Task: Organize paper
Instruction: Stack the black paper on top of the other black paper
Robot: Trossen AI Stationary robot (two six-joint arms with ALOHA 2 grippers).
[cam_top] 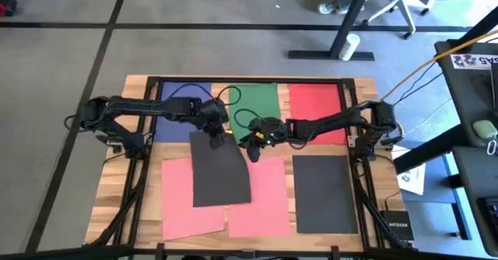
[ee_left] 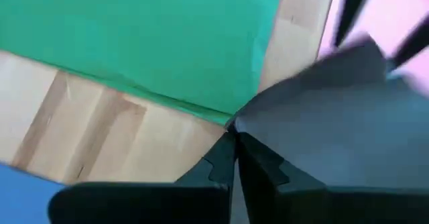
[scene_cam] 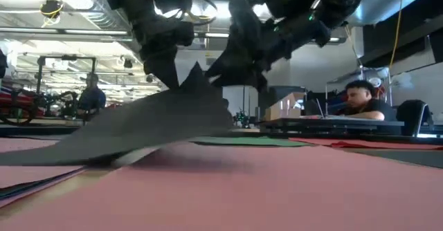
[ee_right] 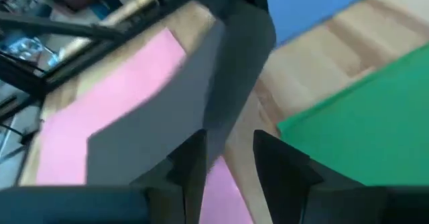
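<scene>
On the wooden table (cam_top: pixel 117 205), three thin flat sheets lie along the far edge: a blue sheet of paper (cam_top: pixel 180 96), a green sheet of paper (cam_top: pixel 257 103) and a red sheet of paper (cam_top: pixel 315 104). Nearer, two salmon pink sheets of paper (cam_top: pixel 264 202) lie side by side, and a dark grey sheet of paper (cam_top: pixel 324 194) lies flat to their right.

A second dark grey sheet (cam_top: pixel 220 170) lies tilted across the pink ones, its far edge raised off the table, as the low view shows. The left gripper (ee_left: pixel 232 150) has its fingers pressed together on that raised far corner, next to the green sheet. The right gripper (cam_top: pixel 254 149) hovers just beside the same sheet's right edge; its fingers (ee_right: pixel 278 160) stand apart, and the edge seems to lie between them, though I cannot tell if they touch it.

A seated person (scene_cam: pixel 360 99) shows behind the table.
</scene>
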